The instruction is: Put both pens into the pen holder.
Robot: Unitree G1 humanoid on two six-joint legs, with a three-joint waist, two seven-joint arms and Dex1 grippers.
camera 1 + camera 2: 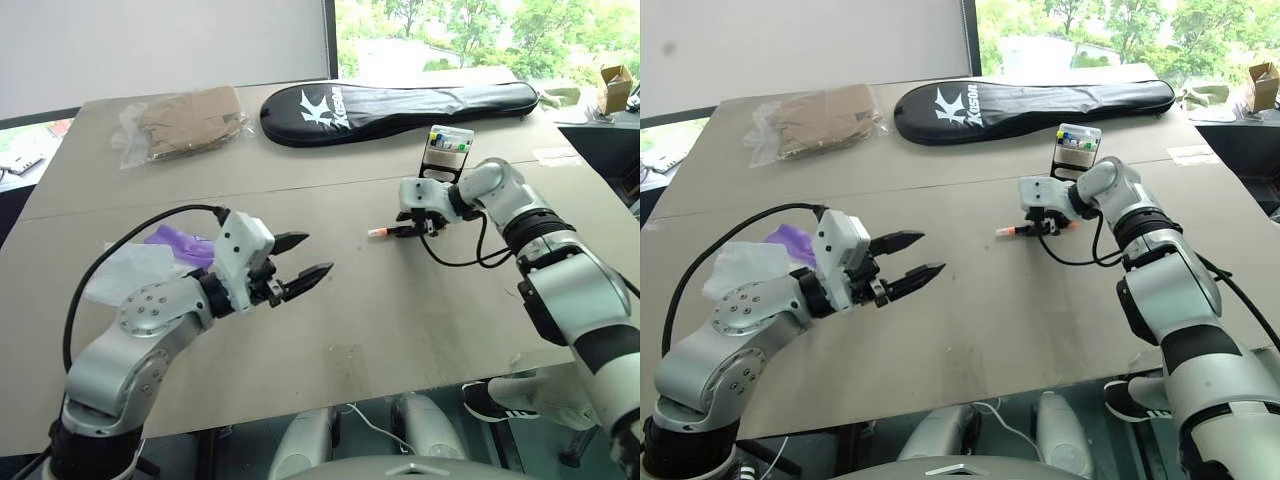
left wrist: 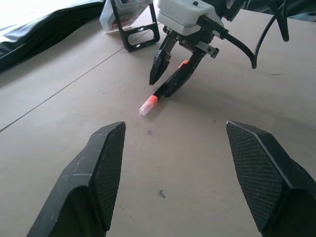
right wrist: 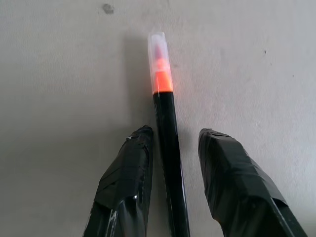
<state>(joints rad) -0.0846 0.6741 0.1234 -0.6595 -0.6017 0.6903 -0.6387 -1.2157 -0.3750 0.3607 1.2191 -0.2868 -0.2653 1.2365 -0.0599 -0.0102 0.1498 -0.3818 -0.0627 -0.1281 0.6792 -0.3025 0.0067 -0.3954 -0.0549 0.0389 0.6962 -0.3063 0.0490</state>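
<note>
left eye view: on the grey counter [image 1: 330,320], the right tool [image 1: 412,228] reaches down over the black pen with the orange cap [image 1: 390,231], which lies flat with its long axis running roughly left to right, capped end pointing towards the robot's left. the pen holder [image 1: 445,150] stands just behind the right wrist, coloured caps showing at its top, in front of a long black racket bag [image 1: 400,108]. the left tool [image 1: 303,262] hovers well apart from the pen, fingers spread and empty. the right arm is plainly the nearer one.

right eye view: same layout; a plastic-wrapped brown parcel [image 1: 815,120] lies at the far left of the counter and a purple item in thin wrap [image 1: 790,240] beside the left arm. a second pen cannot be made out.

left wrist view: between the left tool's own wide-open fingers, the right tool is seen from the front, straddling the pen's black barrel while the orange and clear cap sticks out towards the camera.

right wrist view: the barrel runs straight up between the two fingers [image 3: 123,187]. one finger looks to be touching it; a narrow gap shows at the other. the fingers stand close about the pen, likely not yet clamped. the pen rests on the counter, and a lift towards the holder probably comes next.
</note>
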